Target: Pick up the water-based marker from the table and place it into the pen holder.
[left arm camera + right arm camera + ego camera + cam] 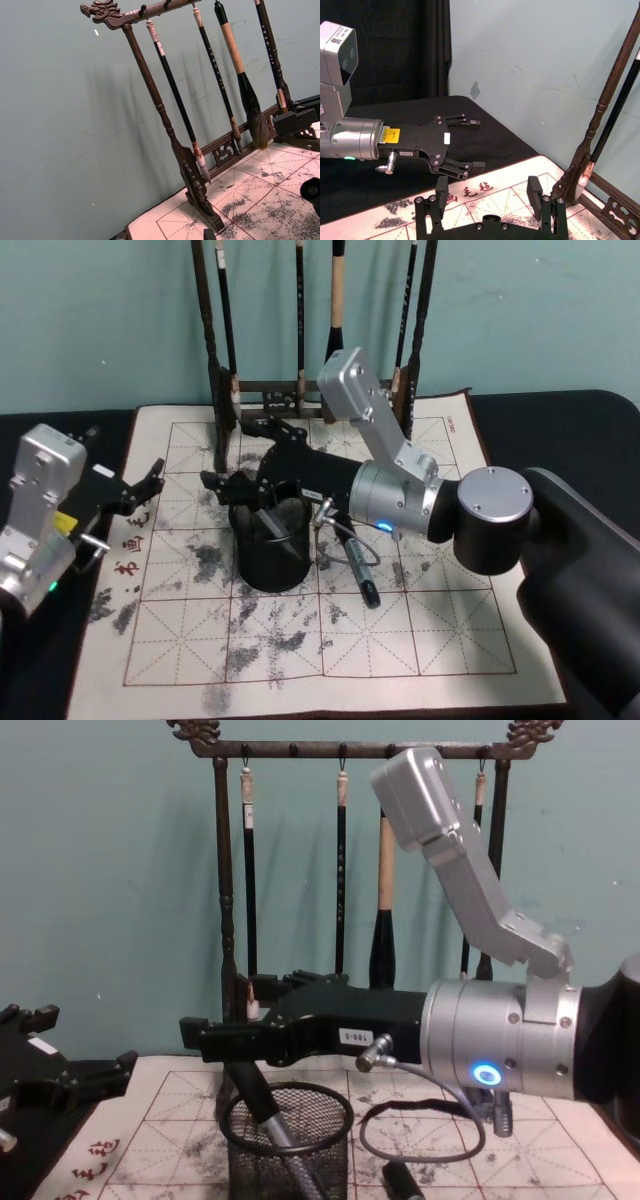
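The pen holder [268,560], a round black mesh cup [290,1150], stands on the ink-stained mat. A silver water-based marker [272,525] leans inside it, its upper end sticking out above the rim [258,1105]. My right gripper [228,453] hovers just above the cup's left rim [222,1010]. It is open with nothing between its fingers [487,192]. A second pen [360,578] lies on the mat just right of the cup. My left gripper [152,480] waits open at the mat's left edge [475,144], apart from everything.
A tall dark wooden brush rack [300,390] with several hanging brushes [245,75] stands at the back of the gridded calligraphy mat [420,640]. A thin cable loop [420,1135] hangs under my right wrist. Dark cloth covers the table around the mat.
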